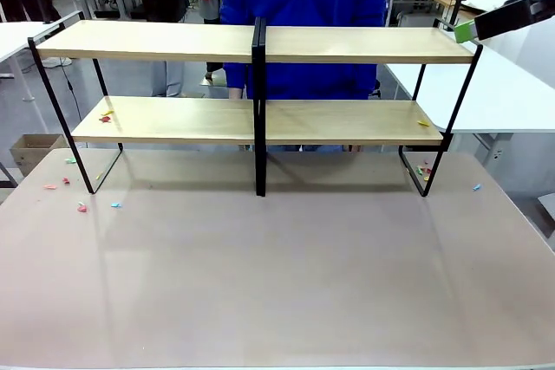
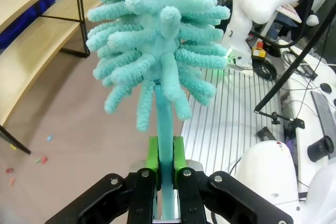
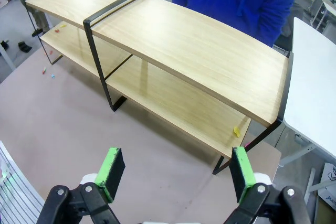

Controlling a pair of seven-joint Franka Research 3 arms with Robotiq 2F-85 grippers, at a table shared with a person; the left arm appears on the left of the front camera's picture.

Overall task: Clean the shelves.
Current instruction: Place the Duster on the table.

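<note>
Shelves (image 1: 347,45) span the table's (image 1: 277,283) far edge, scraps (image 1: 105,116) at the lower board's ends. Left gripper (image 2: 166,169), clenched on a duster (image 2: 160,40), seems ready to sweep; right gripper (image 3: 173,174) hangs released above the right end.

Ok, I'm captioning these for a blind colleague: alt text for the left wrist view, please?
The left end effector is shut on the handle of a fluffy teal duster, held upright above a brown table. The wooden shelves stand at left, small coloured scraps below.
</note>
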